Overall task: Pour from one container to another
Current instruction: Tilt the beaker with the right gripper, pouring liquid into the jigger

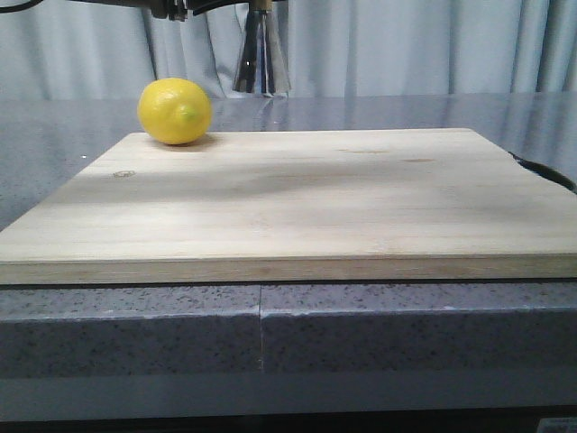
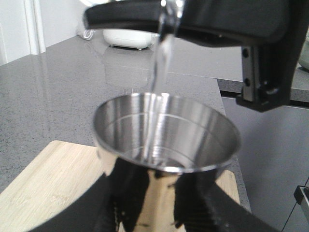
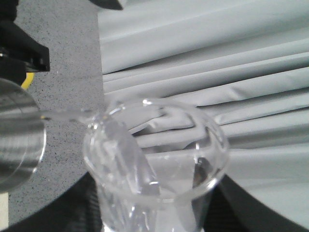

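Pouring now: thin clear stream [image 2: 159, 67] falling from tipped glass beaker [image 3: 154, 164] into steel jigger [image 2: 166, 130], both held aloft over the cutting board [image 1: 288, 207]. Left gripper [image 2: 159, 203] clenched on jigger above its lower cone, right gripper [image 3: 154, 217] grasping beaker's body. Probably light, rigid, slick; beaker breakable, best held mid-wall

One lemon [image 1: 175, 111], one wooden board [image 1: 297, 203], one steel jigger [image 2: 166, 140], one glass beaker [image 3: 157, 159] and two end effectors: left [image 2: 159, 203] on the jigger, right [image 3: 154, 212] under the beaker.
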